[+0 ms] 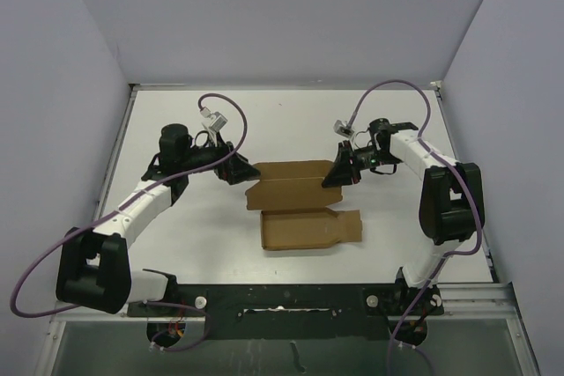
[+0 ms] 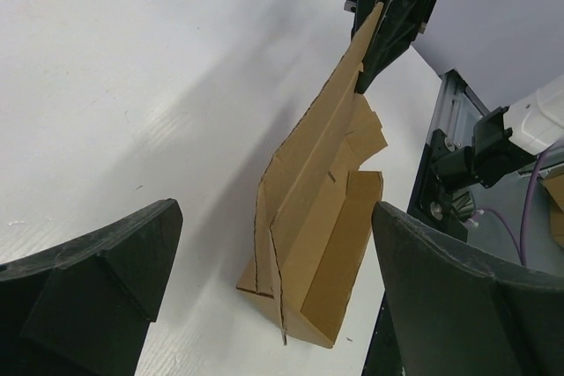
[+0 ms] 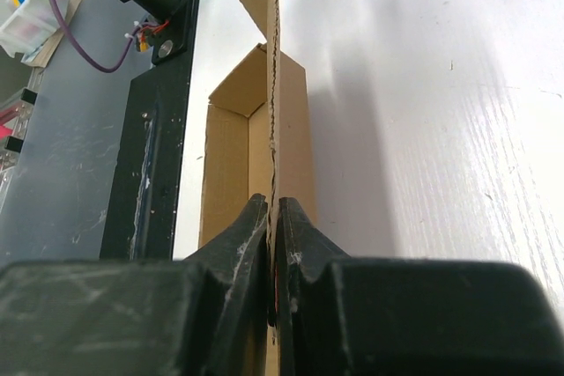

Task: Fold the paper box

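The right claw (image 1: 340, 172) (image 3: 271, 210) is closed on the paper box (image 1: 304, 209). Its two black fingers (image 3: 231, 248) pinch a thin cardboard panel by its edge, and the panel stands upright between them. The jaws press flat against both faces of the panel.

The left claw (image 1: 243, 169) (image 2: 275, 217) stands wide open and holds nothing. Its fingers (image 2: 88, 305) are spread to either side of the wrist view. The paper box (image 2: 317, 217) lies ahead of them, with the near end of its raised panel between the fingertips.

The paper box rests near the middle of the table (image 1: 291, 121), slightly toward the table's near edge. It is plain brown cardboard and is partly folded:
- One long panel is raised off the table surface and runs from the left claw's side of the table to the right claw's side.
- A shallow trough with low walls (image 3: 291, 129) lies on the table on the near side of that panel.
- A flap extends flat from the trough toward the table's right side.

The left claw hangs over the left half of the table, near the left end of the raised panel. The right claw hangs over the right half of the table, at the panel's right end.
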Controlling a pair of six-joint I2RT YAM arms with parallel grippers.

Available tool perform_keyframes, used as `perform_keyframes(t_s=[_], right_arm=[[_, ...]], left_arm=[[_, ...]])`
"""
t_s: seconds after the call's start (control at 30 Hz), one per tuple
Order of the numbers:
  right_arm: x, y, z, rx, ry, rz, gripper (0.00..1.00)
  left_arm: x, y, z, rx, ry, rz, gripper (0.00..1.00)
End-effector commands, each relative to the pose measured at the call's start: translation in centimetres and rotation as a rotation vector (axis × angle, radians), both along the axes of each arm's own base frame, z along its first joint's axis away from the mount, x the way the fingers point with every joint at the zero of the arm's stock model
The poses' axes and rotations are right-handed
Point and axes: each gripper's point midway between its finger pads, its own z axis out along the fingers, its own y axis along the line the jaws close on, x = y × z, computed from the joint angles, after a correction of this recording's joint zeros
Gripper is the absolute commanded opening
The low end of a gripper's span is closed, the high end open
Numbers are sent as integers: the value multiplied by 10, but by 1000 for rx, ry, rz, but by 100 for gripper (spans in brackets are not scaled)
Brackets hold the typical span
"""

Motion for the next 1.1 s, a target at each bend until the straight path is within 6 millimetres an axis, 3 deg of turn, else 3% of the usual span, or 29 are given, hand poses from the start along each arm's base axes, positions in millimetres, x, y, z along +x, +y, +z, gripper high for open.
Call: perform_keyframes(t_s=[0.0, 0.2, 0.53, 0.67, 0.8, 0.93, 1.07], right_arm=[[-4, 7, 35, 80, -97, 27, 1], [-5, 8, 37, 85, -102, 31, 1], [-6, 10, 35, 81, -102, 39, 1], [-6, 10, 36, 80, -105, 41, 1], [-6, 8, 38, 68, -122, 39, 4], [-3, -1, 47, 47, -171, 13, 28], [4, -23, 65, 56, -251, -62, 53]], left_arm=[[2, -8, 17, -51, -64, -51, 88], [-3, -23, 8, -67, -16, -117, 74], [-5, -33, 6, -86, 14, -173, 25], [-6, -35, 9, -100, 8, -184, 0], [-5, -33, 15, -102, -27, -167, 0], [-2, -26, 23, -91, -102, -112, 0], [2, -14, 29, -75, -176, -28, 0]])
